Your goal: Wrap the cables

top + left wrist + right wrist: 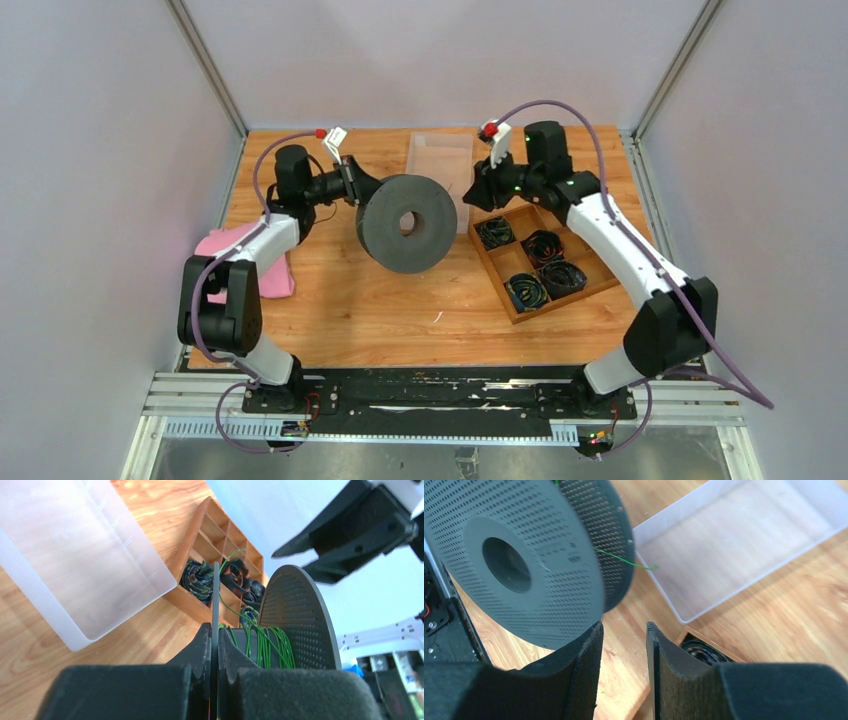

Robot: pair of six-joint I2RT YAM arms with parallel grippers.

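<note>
Operator: Top view, hazard?
Technician: The left pincer (352, 186) carries the spool (405, 222) by one rim above the table (400, 320). A slipping grip would tilt or drop it.
Operator: Left wrist view?
Technician: Jaws clamped on the thin flange (215, 595). The green cables (265, 647) lie loose on the hub, so slack turns could spill off.
Operator: Right wrist view?
Technician: The right pincer (624, 627) stands partly apart, holding nothing, near the spool. A cable end (629, 562) points toward the clear bin (744, 545). A missed pinch leaves it unwound.
</note>
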